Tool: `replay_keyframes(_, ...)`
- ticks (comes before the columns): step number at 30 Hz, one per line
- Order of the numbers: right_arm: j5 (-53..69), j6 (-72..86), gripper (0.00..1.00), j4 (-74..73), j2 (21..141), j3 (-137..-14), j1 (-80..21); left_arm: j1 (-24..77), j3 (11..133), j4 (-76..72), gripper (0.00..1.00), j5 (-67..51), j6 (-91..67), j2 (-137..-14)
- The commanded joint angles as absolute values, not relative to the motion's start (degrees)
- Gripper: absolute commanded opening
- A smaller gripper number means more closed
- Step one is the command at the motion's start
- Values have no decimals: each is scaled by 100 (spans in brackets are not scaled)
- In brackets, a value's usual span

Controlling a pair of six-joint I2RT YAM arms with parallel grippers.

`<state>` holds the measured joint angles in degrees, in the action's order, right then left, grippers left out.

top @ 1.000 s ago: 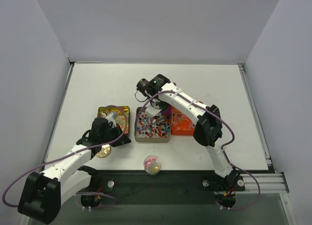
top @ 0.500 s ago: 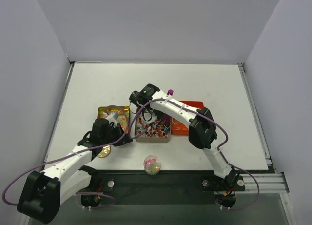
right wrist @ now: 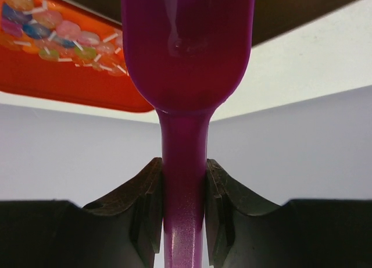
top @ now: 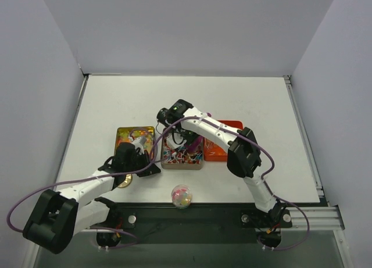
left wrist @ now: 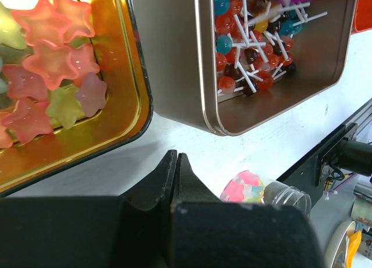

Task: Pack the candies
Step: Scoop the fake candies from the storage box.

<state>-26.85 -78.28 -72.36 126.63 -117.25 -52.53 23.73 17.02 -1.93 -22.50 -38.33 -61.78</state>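
Just in front of the tan rectangular metal tin [left wrist: 174, 59], nearest the arm bases, a small clear round jar [top: 182, 196] holds colourful bead candies [left wrist: 244, 185]. Left of that tin, the left gripper [left wrist: 176, 161] is pressed fully closed on nothing, beside a gold rectangular tin [left wrist: 136, 99] of star-shaped gummies [left wrist: 55, 59]. Over the tan tin, the right gripper [right wrist: 185, 166] clamps the purple plastic scoop [right wrist: 186, 53] by its handle. Right of the tan tin lies 1 orange tray [right wrist: 75, 90] of wrapped sweets [right wrist: 64, 38].

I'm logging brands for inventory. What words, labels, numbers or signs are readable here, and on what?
None: no text shows on the gold tin, tan tin, orange tin, purple scoop or clear jar.
The clutter at the left wrist view's right edge is too blurred to read.
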Motion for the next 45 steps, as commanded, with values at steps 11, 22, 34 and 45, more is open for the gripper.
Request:
replay_keyframes(11,-2170,-7313,0,-6987,12515,-11162,-5230,2557,1802,-1160,0,-2101,-3867,-7066)
replay_keyframes(22,-2365,-6917,0,-7181,13034,-11786,-5431,2593,1837,-1625,0,-1951,-3999,-7532)
replay_keyframes(34,-1495,-6733,0,-6689,13096,-11497,-5651,2549,1723,-2276,0,-2312,-4447,-7998)
replay_keyframes(45,-107,-6697,0,-6039,13044,-11006,-5467,2549,1740,-2198,0,-2391,-4395,-8007)
